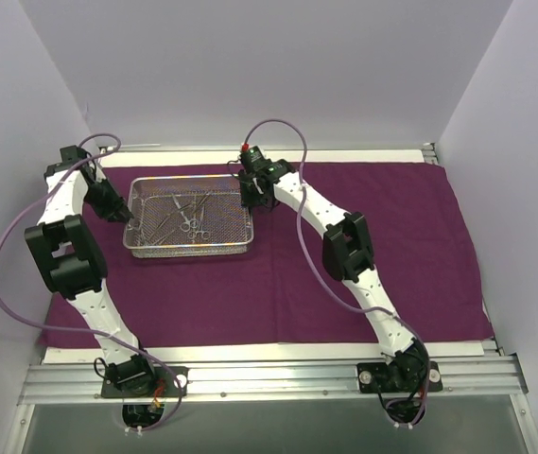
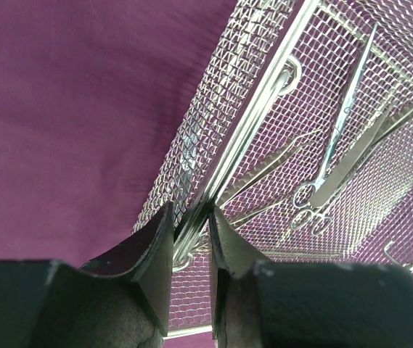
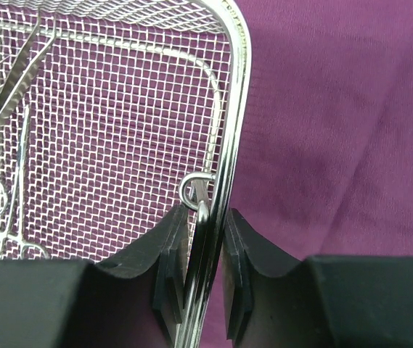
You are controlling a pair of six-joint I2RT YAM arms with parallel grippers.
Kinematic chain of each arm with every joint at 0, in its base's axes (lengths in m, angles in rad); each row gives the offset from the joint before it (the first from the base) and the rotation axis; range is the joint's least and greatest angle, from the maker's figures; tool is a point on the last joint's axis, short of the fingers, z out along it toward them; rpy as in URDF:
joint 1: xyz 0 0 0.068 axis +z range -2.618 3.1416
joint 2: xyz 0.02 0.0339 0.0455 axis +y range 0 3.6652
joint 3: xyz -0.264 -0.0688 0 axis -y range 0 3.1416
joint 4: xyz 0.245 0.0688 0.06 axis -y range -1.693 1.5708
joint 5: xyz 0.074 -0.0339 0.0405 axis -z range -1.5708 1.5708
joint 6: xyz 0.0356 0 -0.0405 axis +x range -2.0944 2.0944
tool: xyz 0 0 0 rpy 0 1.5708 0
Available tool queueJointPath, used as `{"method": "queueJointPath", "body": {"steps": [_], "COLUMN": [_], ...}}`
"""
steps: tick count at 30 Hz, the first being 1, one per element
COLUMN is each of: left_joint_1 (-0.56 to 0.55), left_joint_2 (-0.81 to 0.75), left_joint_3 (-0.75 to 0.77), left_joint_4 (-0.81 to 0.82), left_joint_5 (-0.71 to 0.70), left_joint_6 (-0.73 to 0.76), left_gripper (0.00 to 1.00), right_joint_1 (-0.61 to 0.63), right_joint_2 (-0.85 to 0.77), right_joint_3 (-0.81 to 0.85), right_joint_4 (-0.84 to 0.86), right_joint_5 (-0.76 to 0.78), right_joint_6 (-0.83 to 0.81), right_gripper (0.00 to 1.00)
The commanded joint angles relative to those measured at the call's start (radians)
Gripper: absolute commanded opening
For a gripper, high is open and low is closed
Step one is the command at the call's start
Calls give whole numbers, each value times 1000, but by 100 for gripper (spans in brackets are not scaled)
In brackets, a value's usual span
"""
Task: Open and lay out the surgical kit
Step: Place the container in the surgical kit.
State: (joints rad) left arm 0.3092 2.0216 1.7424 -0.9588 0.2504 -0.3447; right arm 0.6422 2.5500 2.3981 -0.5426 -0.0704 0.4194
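On the purple cloth wrap (image 1: 363, 284), spread flat across the table (image 1: 250, 353), the wire-mesh tray (image 1: 190, 249) sat toward the left rear with slim scissor-like instruments (image 1: 185, 218) lying loose on its floor. At its left end the left gripper (image 2: 191, 210) was clamped on the rim wire, jaws nearly together, one finger outside the wall and one inside. At the opposite end the right gripper (image 3: 205, 212) pinched the rim likewise, just beside a small wire loop (image 3: 189, 187).

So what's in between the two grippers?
The mesh tray, with metal instruments lying in it. The top view shows the left gripper pinching one end rim and the right gripper the other.
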Motion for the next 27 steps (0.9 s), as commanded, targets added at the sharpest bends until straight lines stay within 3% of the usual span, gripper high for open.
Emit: {"method": "queueJointPath", "body": {"steps": [1,4,9,10,12,16,20,23,24,25,27], "left_joint_1": [-9,-7,2,2,2,2,1,-28,-39,-51,-106], "left_joint_2": [17,20,41,45,45,54,43,-24,-35,-44,-79], "left_joint_3": [103,92,94,100,114,158,212,226,227,223,195], "left_joint_4": [40,31,-3,-11,-17,-61,-101,-74,-64,-54,-12], "left_joint_5": [53,35,-3,-13,-16,-52,-103,-41,-4,25,79], "left_joint_6": [-39,-39,-42,-42,-40,-43,-42,-25,-17,-2,12], "left_gripper": [3,9,39,43,48,53,54,54,54,54,54], "right_joint_1": [56,57,60,60,60,53,30,-13,-30,-50,-120], "right_joint_2": [-56,-60,-62,-65,-66,-92,-138,-212,-250,-269,-321], "right_joint_3": [58,47,42,41,36,18,16,-10,-25,-45,-129], "right_joint_4": [90,90,93,93,93,87,50,15,10,7,9], "right_joint_5": [-181,-183,-197,-200,-204,-192,-148,-102,-112,-135,-259], "right_joint_6": [-1,1,-4,-2,2,10,-5,-43,-45,-41,-7], "right_gripper": [0,0,1,14,23,53,69,77,83,100,100]}}
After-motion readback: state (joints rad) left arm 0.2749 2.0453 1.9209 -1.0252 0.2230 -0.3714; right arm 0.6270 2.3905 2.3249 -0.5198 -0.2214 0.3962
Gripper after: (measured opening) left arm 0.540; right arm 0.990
